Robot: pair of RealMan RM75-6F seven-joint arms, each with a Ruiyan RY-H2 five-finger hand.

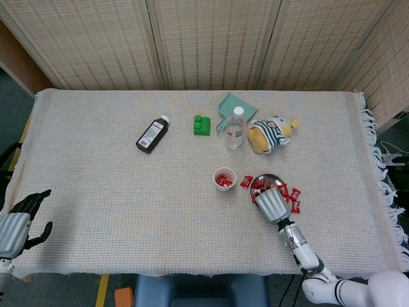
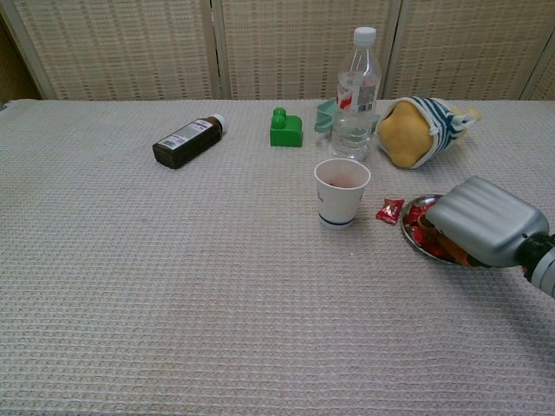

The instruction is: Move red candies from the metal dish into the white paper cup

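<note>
Where the near left table edge meets the frame in the head view, the left hand [image 1: 14, 225] is seen at rest off the woven cloth [image 1: 115, 192], its dark fingers spread apart and nothing held. It is not seen in the chest view.

Further in, on the right side, the right hand [image 2: 482, 222] is laid palm-down over the near part of the metal dish [image 2: 413, 242]. Its fingers are curled down into the red candies [image 2: 431, 246] in the dish; whether a candy is actually pinched cannot be told, since the fingertips are hidden beneath the grey back of the hand. Several candies are noted lying loose on the cloth to the right of the dish in the head view [image 1: 294, 197]. One stray candy [image 2: 389, 211] is seen on the cloth between the dish and the white paper cup [image 2: 342, 192].

The cup stands upright just left of the dish, apart from it, and red candies are seen inside it from above.

Beyond the cup, a clear plastic bottle [image 2: 355, 94] stands upright. A striped plush toy [image 2: 420, 130] is recorded to its right, a green block [image 2: 284, 128] to its left, and a teal scoop-like item [image 1: 234, 107] behind the bottle. Well to the left, a brown medicine bottle [image 2: 186, 141] lies on its side.
</note>
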